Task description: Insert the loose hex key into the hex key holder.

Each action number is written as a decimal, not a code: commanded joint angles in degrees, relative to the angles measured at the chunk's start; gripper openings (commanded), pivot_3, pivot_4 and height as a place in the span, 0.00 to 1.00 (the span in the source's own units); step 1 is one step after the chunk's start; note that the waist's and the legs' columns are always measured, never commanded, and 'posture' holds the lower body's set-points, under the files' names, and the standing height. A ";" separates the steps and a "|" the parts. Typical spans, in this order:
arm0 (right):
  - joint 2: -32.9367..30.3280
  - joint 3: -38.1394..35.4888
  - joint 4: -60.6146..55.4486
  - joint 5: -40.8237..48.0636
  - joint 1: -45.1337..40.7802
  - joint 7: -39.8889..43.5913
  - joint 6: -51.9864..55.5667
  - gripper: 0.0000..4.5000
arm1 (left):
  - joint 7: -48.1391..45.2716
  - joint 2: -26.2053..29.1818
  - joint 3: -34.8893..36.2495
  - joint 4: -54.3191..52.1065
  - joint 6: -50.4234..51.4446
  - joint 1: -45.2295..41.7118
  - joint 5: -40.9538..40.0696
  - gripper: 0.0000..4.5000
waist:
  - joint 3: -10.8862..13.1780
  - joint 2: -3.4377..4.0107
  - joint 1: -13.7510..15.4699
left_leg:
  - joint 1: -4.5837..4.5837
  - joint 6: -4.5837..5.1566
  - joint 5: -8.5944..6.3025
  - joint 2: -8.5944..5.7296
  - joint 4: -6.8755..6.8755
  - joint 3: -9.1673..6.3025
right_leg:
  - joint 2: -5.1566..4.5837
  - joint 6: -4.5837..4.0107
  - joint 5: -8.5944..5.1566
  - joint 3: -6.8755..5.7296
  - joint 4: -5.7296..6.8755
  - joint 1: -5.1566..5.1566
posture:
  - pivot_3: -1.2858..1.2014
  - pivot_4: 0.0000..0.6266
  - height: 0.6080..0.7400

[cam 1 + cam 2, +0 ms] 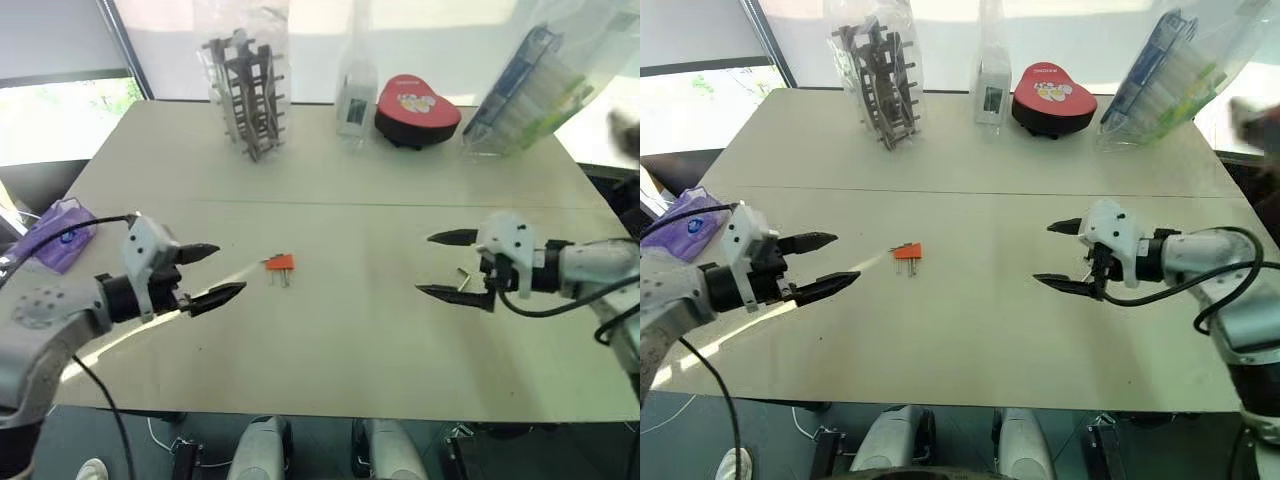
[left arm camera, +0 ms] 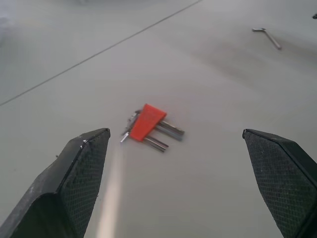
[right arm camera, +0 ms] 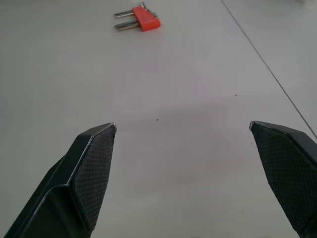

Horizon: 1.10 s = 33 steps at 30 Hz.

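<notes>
The hex key holder [image 1: 279, 264], a small orange-red block with short grey keys sticking out, lies flat on the pale table [image 1: 340, 340] left of centre. My left gripper [image 1: 228, 270] hovers open just left of it, its fingers pointing at it; the left wrist view shows the holder [image 2: 147, 126] a short way ahead of the spread fingertips. The loose hex key [image 1: 463, 277], a thin grey L-shaped rod, lies on the table to the right, partly behind my right gripper [image 1: 425, 264]. That gripper is open and empty and points left toward the holder [image 3: 143, 19], which lies far ahead of it. The key [image 2: 266, 35] lies well apart from the holder.
Along the table's far edge stand a dark rack in a plastic bag [image 1: 248, 90], a clear bottle [image 1: 357, 95], a red heart-shaped box [image 1: 416, 112] and a bagged blue-and-green pack [image 1: 530, 95]. A purple object [image 1: 58, 232] sits at the left edge. A seam [image 1: 400, 206] crosses the table.
</notes>
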 commanded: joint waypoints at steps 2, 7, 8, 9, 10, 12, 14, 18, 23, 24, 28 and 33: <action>-1.11 -0.22 0.55 0.54 -3.72 2.31 0.16 1.00 | -2.89 2.07 0.48 1.66 -1.07 -1.45 0.50 0.99 | 0.01 -0.01 -0.04 | 0.00 0.00 0.00 0.00 0.00 0.04 | 0.00 0.00 0.00 0.00 0.01 0.00 | 0.52 0.24 1.00; -0.26 0.70 0.92 -0.30 -5.41 2.52 0.13 1.00 | -2.60 1.44 0.14 2.90 0.39 -4.20 -0.62 0.99 | 0.01 -0.02 0.09 | -0.03 -0.01 0.00 0.00 0.00 0.09 | -0.01 0.02 0.01 0.00 0.01 -0.02 | 0.52 0.24 1.00; -0.07 0.92 1.05 -0.47 -5.67 2.44 0.04 1.00 | -2.62 1.39 0.00 2.99 0.32 -4.43 -0.43 0.99 | 0.02 -0.03 0.06 | -0.03 -0.01 0.00 0.00 0.00 0.11 | -0.03 0.02 0.01 0.01 0.00 -0.02 | 0.52 0.24 1.00; 0.05 1.09 1.11 -0.68 -5.84 2.39 -0.14 1.00 | -2.63 1.36 -0.09 3.02 0.32 -4.57 -0.27 0.99 | 0.02 -0.04 0.04 | -0.03 -0.01 0.00 0.00 0.00 0.12 | -0.03 0.02 0.01 0.01 0.00 -0.02 | 0.52 0.24 1.00; 0.27 1.26 1.16 -0.87 -6.04 2.23 -0.25 1.00 | -2.49 1.24 -0.11 3.09 0.30 -4.70 -0.09 0.99 | 0.02 -0.04 0.04 | -0.03 -0.01 0.00 0.00 0.00 0.12 | -0.03 0.02 0.02 0.01 0.00 -0.02 | 0.52 0.24 1.00; 0.68 1.41 1.26 -1.07 -6.33 1.97 -0.33 1.00 | -2.27 1.03 -0.12 3.15 0.34 -4.86 0.06 0.99 | 0.02 -0.04 0.02 | -0.03 -0.01 0.01 0.00 0.00 0.12 | -0.03 0.03 0.02 0.01 0.01 -0.03 | 0.52 0.24 1.00; 1.22 2.00 1.20 -1.40 -6.80 1.64 -0.48 1.00 | -2.10 0.84 -0.21 3.00 0.14 -4.88 0.30 0.99 | 0.02 -0.04 0.01 | -0.03 -0.01 0.01 0.00 0.00 0.12 | -0.02 0.03 0.02 0.01 0.01 -0.03 | 0.52 0.24 1.00; 2.21 3.31 1.17 -2.59 -7.73 1.28 -1.24 1.00 | -2.02 0.73 -0.40 3.05 -0.30 -4.74 0.90 0.99 | 0.03 -0.04 0.00 | -0.03 -0.01 0.01 0.00 0.00 0.12 | -0.02 0.03 0.02 0.00 0.02 -0.03 | 0.52 0.24 1.00; 3.28 4.45 1.47 -3.44 -8.92 1.42 -1.98 1.00 | -1.72 0.28 -0.17 3.17 -0.87 -3.93 1.85 0.99 | 0.03 -0.04 0.00 | -0.03 -0.01 0.01 0.00 0.00 0.13 | -0.02 0.03 0.02 0.00 0.02 -0.03 | 0.52 0.24 1.00; 3.67 4.79 1.49 -3.50 -9.27 1.31 -1.96 1.00 | -1.49 0.09 -0.08 3.22 -1.00 -3.79 2.12 0.99 | 0.03 -0.04 0.01 | -0.03 -0.01 0.01 0.00 0.00 0.12 | -0.02 0.03 0.02 0.00 0.02 -0.03 | 0.52 0.24 1.00; 7.55 8.28 2.72 -7.14 -10.82 -1.33 -4.66 1.00 | 0.80 -1.42 0.11 4.87 -2.86 -2.82 4.95 0.99 | 0.02 -0.04 -0.01 | -0.03 -0.01 0.01 0.00 0.00 0.13 | -0.02 0.03 0.02 0.00 0.02 -0.03 | 0.52 0.24 1.00; 17.00 16.68 8.68 -18.22 -13.21 -9.59 -11.97 1.00 | 7.23 -4.63 0.51 8.64 -6.20 -3.54 10.48 0.99 | 0.02 -0.05 -0.17 | -0.02 -0.02 0.01 0.01 0.00 0.14 | 0.00 0.05 0.04 0.00 0.07 -0.06 | 0.52 0.24 1.00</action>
